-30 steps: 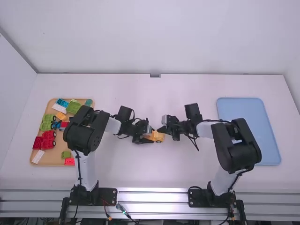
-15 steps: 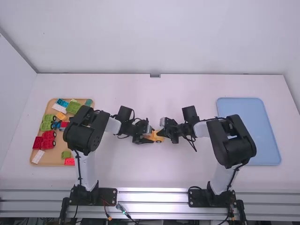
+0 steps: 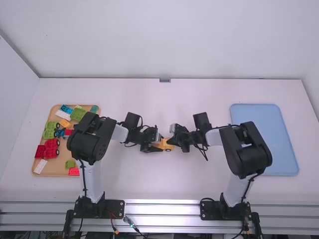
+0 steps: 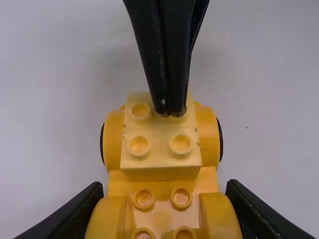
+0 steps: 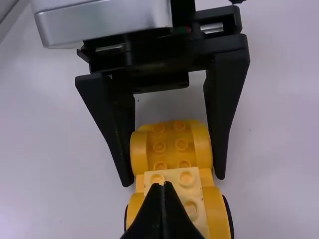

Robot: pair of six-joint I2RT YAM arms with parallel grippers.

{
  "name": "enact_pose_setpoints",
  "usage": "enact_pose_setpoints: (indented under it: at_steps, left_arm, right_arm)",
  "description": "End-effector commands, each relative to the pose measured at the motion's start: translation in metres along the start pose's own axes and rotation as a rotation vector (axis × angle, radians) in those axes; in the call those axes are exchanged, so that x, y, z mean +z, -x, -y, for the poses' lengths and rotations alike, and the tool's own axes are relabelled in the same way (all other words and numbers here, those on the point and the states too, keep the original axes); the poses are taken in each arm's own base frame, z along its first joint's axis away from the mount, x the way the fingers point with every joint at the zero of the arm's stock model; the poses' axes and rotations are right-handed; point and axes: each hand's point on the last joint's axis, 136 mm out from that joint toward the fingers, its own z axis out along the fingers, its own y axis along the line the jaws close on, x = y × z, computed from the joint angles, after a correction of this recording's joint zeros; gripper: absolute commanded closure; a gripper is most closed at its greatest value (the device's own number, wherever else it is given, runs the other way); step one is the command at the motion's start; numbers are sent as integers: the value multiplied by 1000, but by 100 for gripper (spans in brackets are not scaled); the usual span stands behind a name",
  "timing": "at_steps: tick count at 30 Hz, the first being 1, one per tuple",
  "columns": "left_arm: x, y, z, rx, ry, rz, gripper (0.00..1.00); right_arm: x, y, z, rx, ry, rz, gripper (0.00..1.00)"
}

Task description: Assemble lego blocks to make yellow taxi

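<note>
- High view: the yellow car [image 3: 168, 148] lies near the middle of the white table [image 3: 209, 179], between the two arms. The left gripper [image 3: 158, 144] is clamped on its left part; the right gripper [image 3: 171, 138] comes in from the right, at the car's right part.
- High view, left: a tan tray [image 3: 56, 167] holds colored blocks, among them a red wheeled base [image 3: 51, 144] nearer and a large green block [image 3: 78, 114] farther off. At the right lies a blue tray [image 3: 264, 142].
- Left wrist view: the left gripper [image 4: 164, 200] grips the car by its rounded yellow sides. A pale yellow brick [image 4: 162, 153] sits on the car's right part, between the black-edged wheels.
- Right wrist view: the right gripper [image 5: 163, 185] is clenched, its tips together over the studs of the pale yellow brick, with nothing between them.
</note>
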Motion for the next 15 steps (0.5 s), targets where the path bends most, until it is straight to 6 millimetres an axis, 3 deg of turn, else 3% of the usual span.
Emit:
enact_pose_setpoints:
  at_steps: [1, 11, 15]
  left_arm:
    - [5, -19, 9, -66, -7, -72, 54]
    - [5, -18, 8, -56, -2, -66, 54]
    - [5, -18, 8, -57, -1, -68, 55]
  right_arm:
    - [12, -53, -5, 98, -62, -223, 100]
    - [7, -73, -11, 138, -88, -286, 100]
    - [3, -81, -5, 188, -133, -329, 100]
